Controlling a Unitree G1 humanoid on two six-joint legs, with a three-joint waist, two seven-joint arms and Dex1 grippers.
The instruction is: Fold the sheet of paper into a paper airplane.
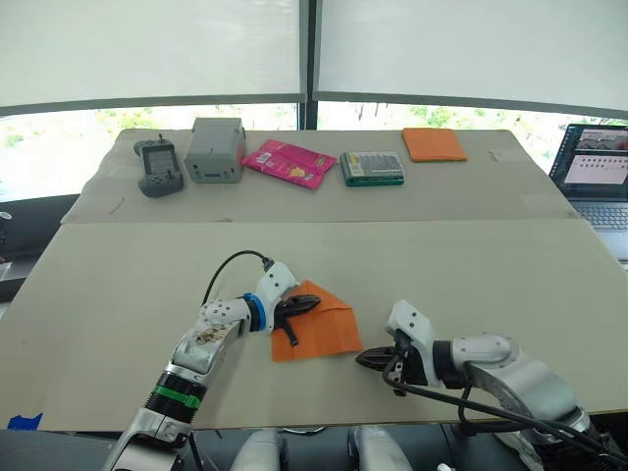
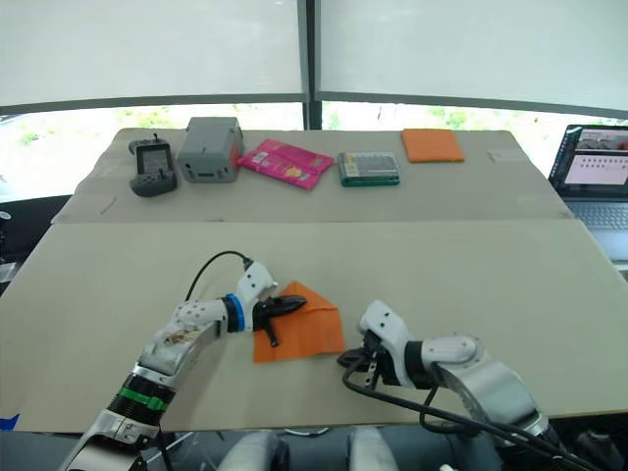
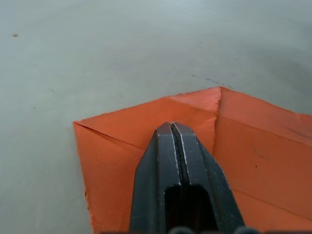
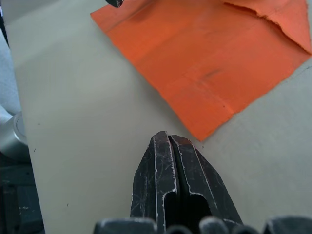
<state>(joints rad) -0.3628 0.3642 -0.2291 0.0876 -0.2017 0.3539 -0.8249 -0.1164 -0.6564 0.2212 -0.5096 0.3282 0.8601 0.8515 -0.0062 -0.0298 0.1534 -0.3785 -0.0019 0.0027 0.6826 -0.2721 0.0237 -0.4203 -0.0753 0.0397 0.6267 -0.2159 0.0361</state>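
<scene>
- Two grippers are set around one landmark: the paper [image 1: 316,332], lying flat on the front table [image 1: 471,275], already partly folded, with a diagonal flap turned in toward a point at its far end.
- Left gripper [image 1: 306,305] is seen with both black fingers pressed together, laid on top of the paper near that folded flap; nothing is pinched between them. It is judged that the closed tips are being used as a pressing tool, to pin the sheet and flatten the crease.
- Right gripper [image 1: 370,357] is also closed, empty, and parked on the bare table just beside the paper's near right corner, clear of it. That spot is judged a waiting position, from which the corner can be reached for the next fold.
- Airplane shape is not yet reached; one folded corner is made out, so the work is judged early.
- Beyond the paper, on the far table, a grey box [image 1: 215,149], a handheld controller [image 1: 158,167], a pink packet [image 1: 289,163], a green-edged case [image 1: 372,168] and an orange pad [image 1: 433,144] are lined up, well apart from the work.
- A laptop [image 1: 595,173] is open far right of the paper.
- No brand, label or writing can be read anywhere; the print on the packet and the laptop screen is too small.
</scene>
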